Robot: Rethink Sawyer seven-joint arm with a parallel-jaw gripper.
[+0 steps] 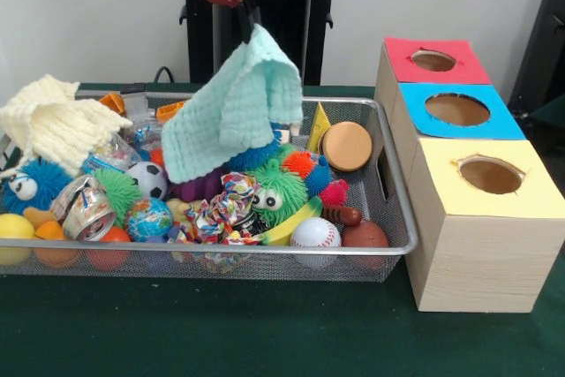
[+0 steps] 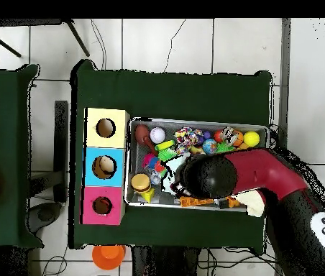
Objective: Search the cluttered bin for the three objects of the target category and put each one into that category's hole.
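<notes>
The wire mesh bin (image 1: 221, 247) is full of toys; in the overhead view its rim (image 2: 194, 120) shows beside the boxes. My gripper (image 1: 250, 26) is shut on the top corner of a mint knitted cloth (image 1: 234, 103) and holds it hanging above the bin's middle. In the overhead view my arm (image 2: 216, 176) covers the gripper. No plush animal toy shows clearly; the clutter and the cloth hide part of the bin. The red-topped box's hole (image 1: 433, 60) is at the back right, also seen in the overhead view (image 2: 102, 205).
A cream knitted cloth (image 1: 48, 121) drapes the bin's left end. A green puffer ball with eyes (image 1: 278, 192), a blue puffer (image 1: 35, 183), a baseball (image 1: 315, 232) and a toy burger (image 1: 346, 146) lie inside. The blue-topped (image 1: 456, 109) and yellow-topped (image 1: 491, 174) holes stand nearer.
</notes>
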